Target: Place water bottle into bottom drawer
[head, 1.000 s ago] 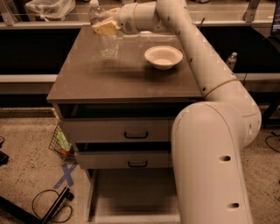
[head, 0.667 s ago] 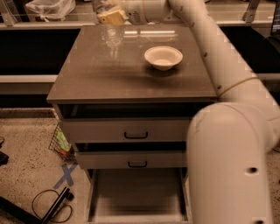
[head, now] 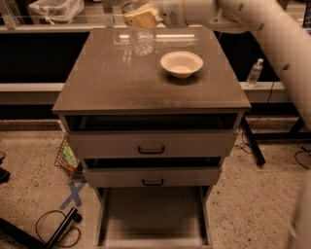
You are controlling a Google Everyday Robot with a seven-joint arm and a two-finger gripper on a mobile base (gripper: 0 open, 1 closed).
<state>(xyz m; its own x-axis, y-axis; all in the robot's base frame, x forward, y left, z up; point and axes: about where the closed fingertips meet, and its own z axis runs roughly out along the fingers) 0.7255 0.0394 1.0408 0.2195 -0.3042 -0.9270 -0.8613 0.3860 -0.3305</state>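
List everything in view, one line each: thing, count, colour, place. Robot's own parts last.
clear ribbed plastic water bottle: one, clear, over the back of the cabinet top, upper part in the gripper
shallow round bowl: one, cream, on the cabinet top, right of the bottle
cabinet top: one, grey-brown
drawers with black handles: two, grey-brown, upper two, slightly open
bottom drawer: one, grey-brown, lowest, pulled far out
small clear bottle: one, white cap, ledge right of the cabinet
plastic bag: one, pale, top left
wire basket: one, floor, left of the cabinet
tape cross: one, blue, floor
robot arm: one, white, reaching in from the right
gripper: one, tan, shut on the bottle's top
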